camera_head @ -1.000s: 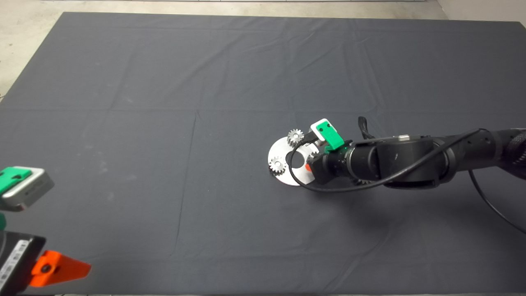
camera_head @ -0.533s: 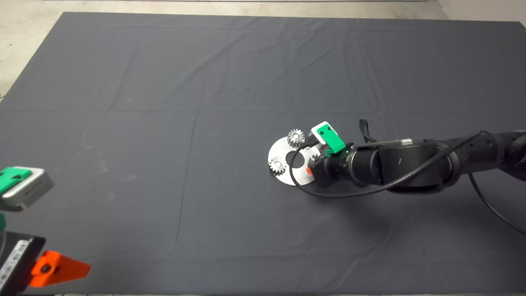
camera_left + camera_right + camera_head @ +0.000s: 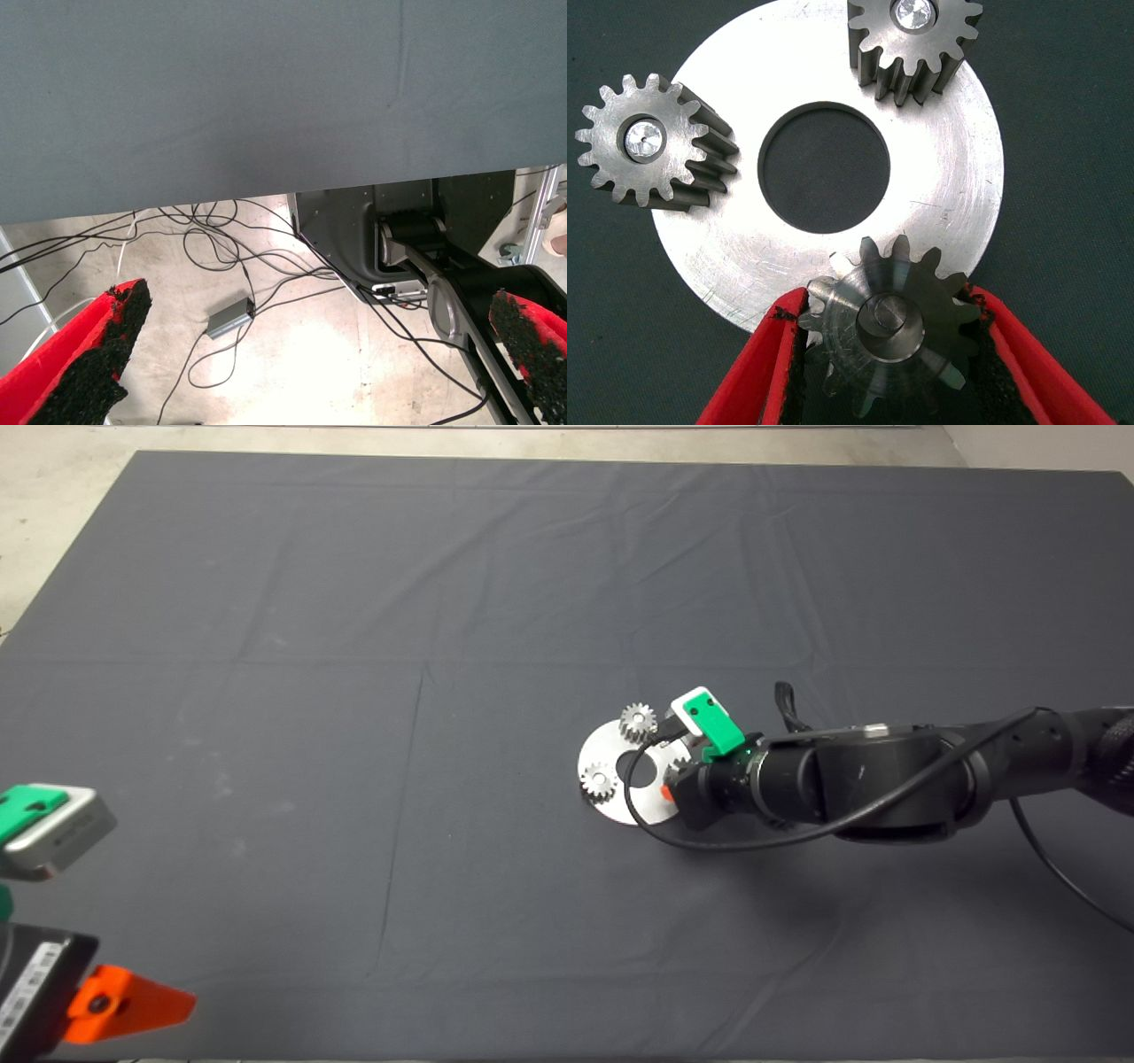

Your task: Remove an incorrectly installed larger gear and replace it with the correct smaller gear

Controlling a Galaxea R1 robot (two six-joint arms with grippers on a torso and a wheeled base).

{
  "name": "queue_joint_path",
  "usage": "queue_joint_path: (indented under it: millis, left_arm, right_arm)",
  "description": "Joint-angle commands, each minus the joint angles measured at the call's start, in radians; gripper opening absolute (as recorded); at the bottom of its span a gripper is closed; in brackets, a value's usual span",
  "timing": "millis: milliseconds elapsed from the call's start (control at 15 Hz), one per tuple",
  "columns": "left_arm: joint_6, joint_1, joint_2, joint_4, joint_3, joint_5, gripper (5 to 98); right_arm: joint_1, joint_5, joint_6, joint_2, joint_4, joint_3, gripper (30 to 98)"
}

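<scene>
In the right wrist view the smaller gear (image 3: 890, 332), dark grey with a bright centre, sits on the near edge of the round silver plate (image 3: 744, 257). My right gripper (image 3: 884, 301) has its red fingers (image 3: 757, 372) closed against the gear's two sides. In the head view the right gripper (image 3: 666, 781) is over the right side of the plate (image 3: 647, 808) and hides that gear. The larger gear shows only in part in the head view, beneath the right arm. My left gripper (image 3: 97, 1001) is parked at the lower left edge, open and empty.
Two small light-silver gears (image 3: 645, 142) (image 3: 912, 27) stand on pins on the plate, around its centre hole (image 3: 824, 168); they also show in the head view (image 3: 599, 781) (image 3: 636, 720). The left wrist view shows the mat edge (image 3: 266, 177) and cables on the floor (image 3: 230, 314).
The right arm shifted slightly to the right about a second ago and has held still since. The left arm has not moved.
</scene>
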Motion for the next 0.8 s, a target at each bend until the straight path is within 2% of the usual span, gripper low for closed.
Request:
queue_joint_path:
  millis: [0,733]
  left_arm:
    - [0.003,0.0,0.002,-0.01,0.012,0.029,98.3]
    - [0.003,0.0,0.002,-0.01,0.011,0.029,98.3]
  right_arm:
    - [0.018,0.003,0.004,0.002,-0.031,-0.003,41.6]
    - [0.004,0.001,0.003,-0.019,-0.031,-0.001,41.6]
